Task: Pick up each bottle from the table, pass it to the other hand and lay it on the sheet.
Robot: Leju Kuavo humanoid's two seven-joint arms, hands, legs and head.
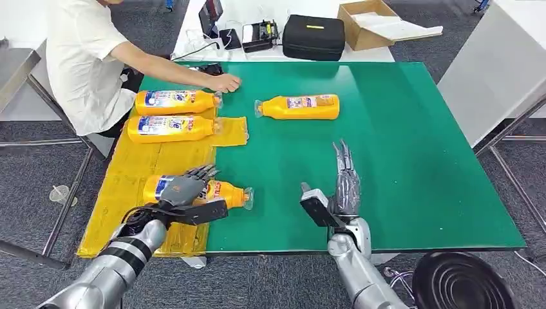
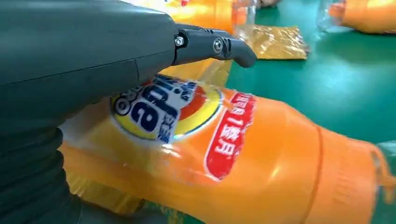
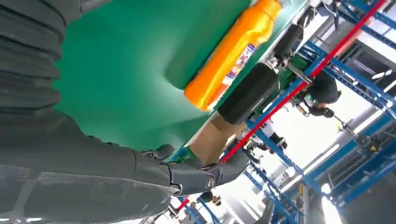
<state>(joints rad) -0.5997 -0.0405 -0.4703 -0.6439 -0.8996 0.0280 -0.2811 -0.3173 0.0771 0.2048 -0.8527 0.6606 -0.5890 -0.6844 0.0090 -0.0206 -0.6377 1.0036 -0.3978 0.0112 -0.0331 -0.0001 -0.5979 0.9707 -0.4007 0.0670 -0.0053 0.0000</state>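
Laying step: left hand (image 1: 183,190) open over bottle (image 1: 222,193), neck past sheet (image 1: 125,187) edge beneath. Right hand (image 1: 341,187) released, fingers straight. Next: moving away, then fetching bottle ahead (image 1: 299,107).

A robotics test lab or workshop is showing itself here: a green mat (image 1: 399,129) is covering a metal-legged work table standing on grey carpet tiles (image 1: 38,167). Behind it, a white bench (image 1: 283,55) is carrying a black equipment case (image 1: 313,37), an open cardboard box (image 1: 364,24), cables and small devices. A person in a pale shirt (image 1: 84,58) is sitting alongside. Blue and red steel racking (image 3: 327,60) is rising in the right wrist view.
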